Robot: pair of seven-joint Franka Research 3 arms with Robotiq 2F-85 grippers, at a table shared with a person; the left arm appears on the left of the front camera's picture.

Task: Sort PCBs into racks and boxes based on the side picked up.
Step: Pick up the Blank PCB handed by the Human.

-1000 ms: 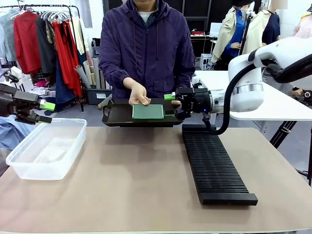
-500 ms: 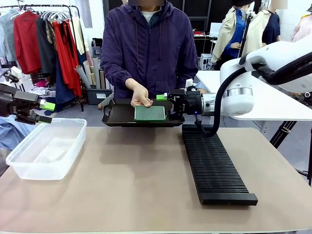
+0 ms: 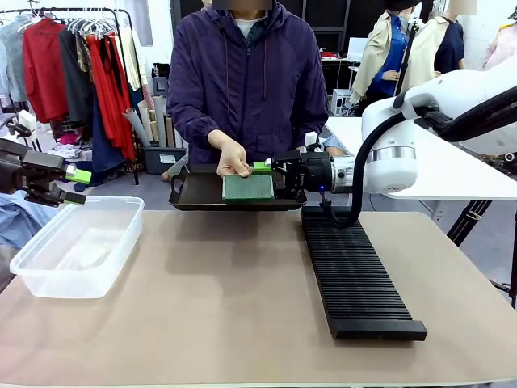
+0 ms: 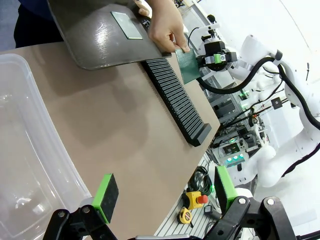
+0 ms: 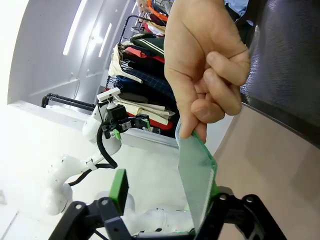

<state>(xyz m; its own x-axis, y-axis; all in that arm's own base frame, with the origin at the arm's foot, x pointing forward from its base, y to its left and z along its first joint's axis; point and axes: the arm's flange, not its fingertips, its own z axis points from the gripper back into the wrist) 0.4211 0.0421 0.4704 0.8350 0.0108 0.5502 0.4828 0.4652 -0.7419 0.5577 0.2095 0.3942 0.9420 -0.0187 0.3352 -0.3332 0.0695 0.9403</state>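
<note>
My right gripper (image 3: pixel 269 178), jaws apart, straddles the PCB (image 3: pixel 248 187) a hand (image 3: pixel 233 158) holds at the tray's (image 4: pixel 95 45) edge. A second PCB (image 4: pixel 126 25) lies in the tray. My left gripper (image 3: pixel 77 186) gapes by the tub (image 3: pixel 81 281).

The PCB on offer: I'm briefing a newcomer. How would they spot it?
Look at the dark tray across the table. At its rim, a hand holds this green PCB inside the right tool; the other PCB lies flat on the tray.

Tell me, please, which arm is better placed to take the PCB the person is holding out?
Right. The right gripper straddles the PCB in the person's hand, jaws open around its edge; the left gripper hovers far off by the box.
</note>
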